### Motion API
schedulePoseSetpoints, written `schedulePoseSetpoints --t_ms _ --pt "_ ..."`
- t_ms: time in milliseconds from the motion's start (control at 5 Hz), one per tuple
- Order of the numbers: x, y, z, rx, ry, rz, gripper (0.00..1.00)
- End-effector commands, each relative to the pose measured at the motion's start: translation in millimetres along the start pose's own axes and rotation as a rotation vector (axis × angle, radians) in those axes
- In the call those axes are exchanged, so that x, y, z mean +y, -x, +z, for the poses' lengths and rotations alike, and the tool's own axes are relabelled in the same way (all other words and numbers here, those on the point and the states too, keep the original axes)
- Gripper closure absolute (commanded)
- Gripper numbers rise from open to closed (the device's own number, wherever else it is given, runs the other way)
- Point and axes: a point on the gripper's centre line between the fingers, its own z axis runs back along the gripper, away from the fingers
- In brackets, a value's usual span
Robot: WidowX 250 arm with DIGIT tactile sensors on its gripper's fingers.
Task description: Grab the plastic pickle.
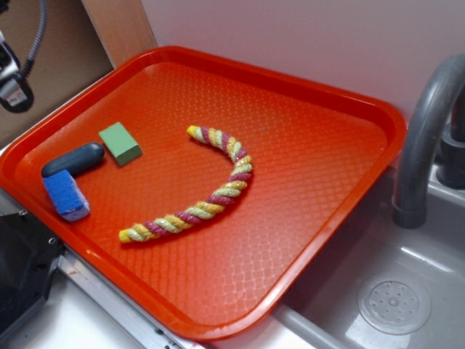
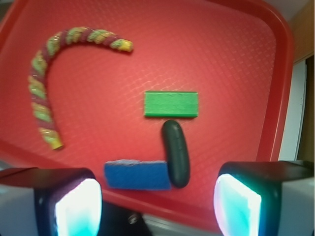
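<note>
pickle (image 2: 176, 152) crowded: blue sponge block (image 2: 137, 175) touching one long side at its near end | green block (image 2: 171, 103) just beside its far end | pickle's other long side faces bare tray (image 2: 236, 73) | rope (image 2: 47, 83) well apart from pickle

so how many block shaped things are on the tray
2: the green block at the tray's left side, and the blue sponge block nearer the front edge, against the plastic pickle. None looks hidden.
</note>
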Motion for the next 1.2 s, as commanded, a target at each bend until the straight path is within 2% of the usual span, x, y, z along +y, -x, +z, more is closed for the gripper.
schedulePoseSetpoints --t_ms 0,400,600,800,1000 --pt "21 -7 -53 0.082 -0.076 0.058 0.00" --pt "11 -18 -96 0.155 -0.080 -0.011 0.00" --pt "11 -21 -109 0.174 -0.073 -0.039 0.00" --pt "18 -19 -117 0.204 -0.091 -0.030 0.00" --pt "22 -20 -119 0.209 -0.096 -0.027 1.00"
